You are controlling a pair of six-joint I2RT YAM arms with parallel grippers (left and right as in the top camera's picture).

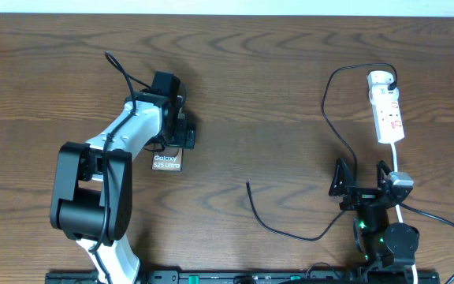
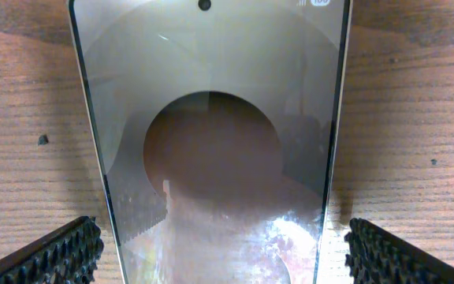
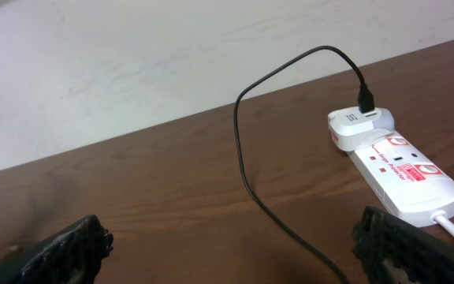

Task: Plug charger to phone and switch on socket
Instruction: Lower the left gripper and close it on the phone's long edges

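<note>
The phone [image 1: 166, 162] lies flat on the table; its upper part is hidden under my left gripper [image 1: 183, 134]. In the left wrist view the phone [image 2: 211, 118] fills the frame, and my left gripper [image 2: 219, 254] is open with a finger on each side of it, small gaps showing. The charger cable [image 1: 290, 235] runs from a white adapter [image 1: 381, 79] on the socket strip [image 1: 390, 114] to a loose plug tip [image 1: 247, 184] mid-table. My right gripper [image 1: 361, 178] is open and empty just below the strip. The cable [image 3: 247, 170] passes under it.
The strip's white cord [image 1: 400, 170] runs down past my right arm. A black cable [image 1: 448, 222] loops at the far right. The strip [image 3: 404, 170] and adapter [image 3: 357, 126] lie ahead-right of the right wrist camera, a pale wall [image 3: 132, 63] behind.
</note>
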